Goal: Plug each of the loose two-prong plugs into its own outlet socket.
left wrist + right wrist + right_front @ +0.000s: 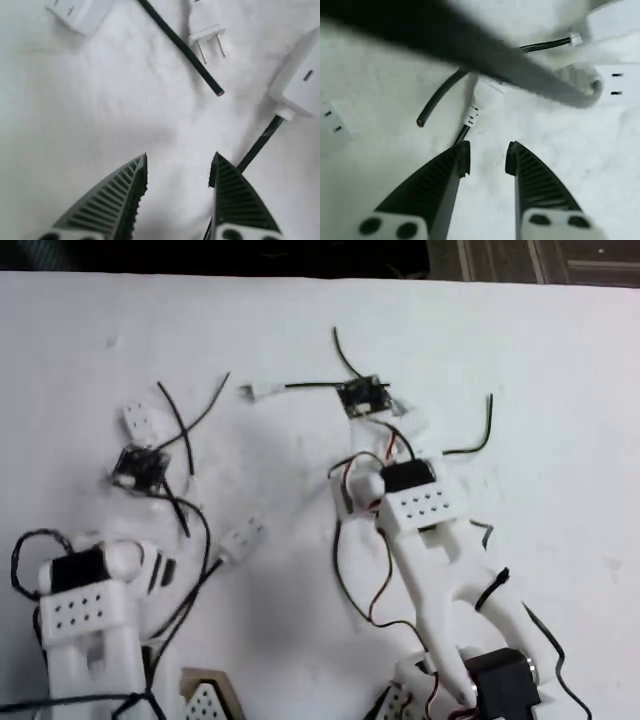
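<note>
Two-prong plug (207, 36) lies beside a black cable end (218, 91), probably left of centre in the high view. Light and rigid, it is best pinched by its white body. Left gripper (180, 162) and right gripper (488, 150) both gape, empty.

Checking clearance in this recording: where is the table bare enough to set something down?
Bare: the table right of the short black cable, and its far-left edge. Crowded: the middle, with plugs, sockets and wires.

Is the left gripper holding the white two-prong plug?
No, the plug lies on the table, apart from the open, empty left gripper.
</note>
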`<control>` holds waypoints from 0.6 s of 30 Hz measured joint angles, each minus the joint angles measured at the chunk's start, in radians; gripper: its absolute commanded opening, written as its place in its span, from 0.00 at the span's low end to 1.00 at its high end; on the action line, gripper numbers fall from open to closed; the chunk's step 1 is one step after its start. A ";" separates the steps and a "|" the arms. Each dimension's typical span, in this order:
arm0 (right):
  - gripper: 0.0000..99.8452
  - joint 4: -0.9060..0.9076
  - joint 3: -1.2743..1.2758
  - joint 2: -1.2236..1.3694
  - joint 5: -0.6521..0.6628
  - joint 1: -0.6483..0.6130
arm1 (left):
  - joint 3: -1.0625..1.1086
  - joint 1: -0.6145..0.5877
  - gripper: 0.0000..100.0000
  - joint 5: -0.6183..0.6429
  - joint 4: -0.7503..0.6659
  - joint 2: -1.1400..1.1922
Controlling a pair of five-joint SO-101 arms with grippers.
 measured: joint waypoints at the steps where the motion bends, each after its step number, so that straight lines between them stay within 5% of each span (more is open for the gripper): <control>1: 0.12 0.017 -0.020 0.000 -0.017 0.000 | 0.018 -0.009 0.21 0.000 -0.009 -0.020; 9: 0.12 0.163 -0.206 0.041 -0.166 -0.104 | 0.057 -0.038 0.21 -0.002 -0.031 -0.066; 18: 0.13 0.192 -0.396 0.428 -0.252 -0.104 | 0.066 -0.038 0.21 -0.002 -0.037 -0.068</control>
